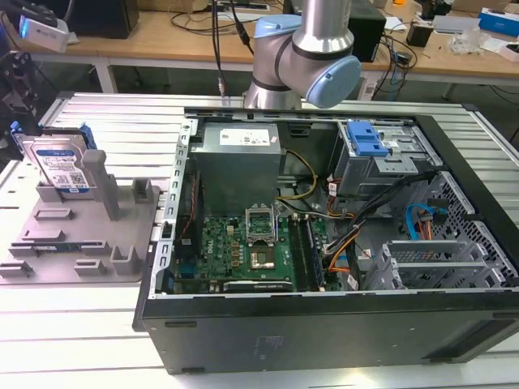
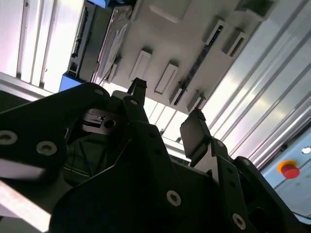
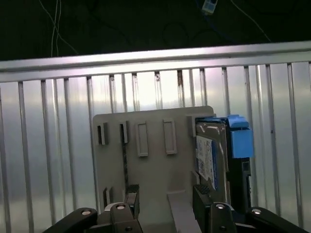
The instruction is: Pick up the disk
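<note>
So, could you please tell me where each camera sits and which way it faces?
Exterior view: off the arm, looking down over the open case, tray and upright disk at the exterior view's left; the arm shows beyond.
First wrist view: on the wrist, facing tray and disk; the open gripper shows.
Second wrist view: on the wrist, looking past the gripper at the tray.
Shared: all three show tray and disk.

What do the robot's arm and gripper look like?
The arm is a silver-grey metal tube with rounded joints capped in light blue. In the second wrist view the gripper is matte black: flat linkage bars dotted with silver screw heads, ending in two blocky fingertips.
</note>
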Tool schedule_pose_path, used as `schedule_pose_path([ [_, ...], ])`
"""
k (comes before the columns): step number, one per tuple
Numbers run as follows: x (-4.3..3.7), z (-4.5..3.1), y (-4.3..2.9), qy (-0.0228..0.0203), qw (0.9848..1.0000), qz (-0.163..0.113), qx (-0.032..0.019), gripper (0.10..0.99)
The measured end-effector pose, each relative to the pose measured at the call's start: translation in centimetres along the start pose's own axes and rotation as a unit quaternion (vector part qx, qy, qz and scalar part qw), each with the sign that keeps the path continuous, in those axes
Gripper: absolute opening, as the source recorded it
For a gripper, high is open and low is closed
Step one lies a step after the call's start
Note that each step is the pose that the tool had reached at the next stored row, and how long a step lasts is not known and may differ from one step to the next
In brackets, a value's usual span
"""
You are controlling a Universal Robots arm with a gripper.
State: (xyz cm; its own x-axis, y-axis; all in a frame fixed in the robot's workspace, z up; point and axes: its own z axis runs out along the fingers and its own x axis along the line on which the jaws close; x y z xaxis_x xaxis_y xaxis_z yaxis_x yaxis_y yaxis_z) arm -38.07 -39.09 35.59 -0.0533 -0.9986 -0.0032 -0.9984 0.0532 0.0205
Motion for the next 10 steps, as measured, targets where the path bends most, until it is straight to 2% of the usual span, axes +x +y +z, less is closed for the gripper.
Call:
schedule_pose_path([
  [3,0.0,0.04,-0.01,0.0005,0.9996,-0.027,0.0011,0.557],
  [10,0.0,0.05,0.0,0.0027,0.9996,-0.028,0.0012,0.557],
])
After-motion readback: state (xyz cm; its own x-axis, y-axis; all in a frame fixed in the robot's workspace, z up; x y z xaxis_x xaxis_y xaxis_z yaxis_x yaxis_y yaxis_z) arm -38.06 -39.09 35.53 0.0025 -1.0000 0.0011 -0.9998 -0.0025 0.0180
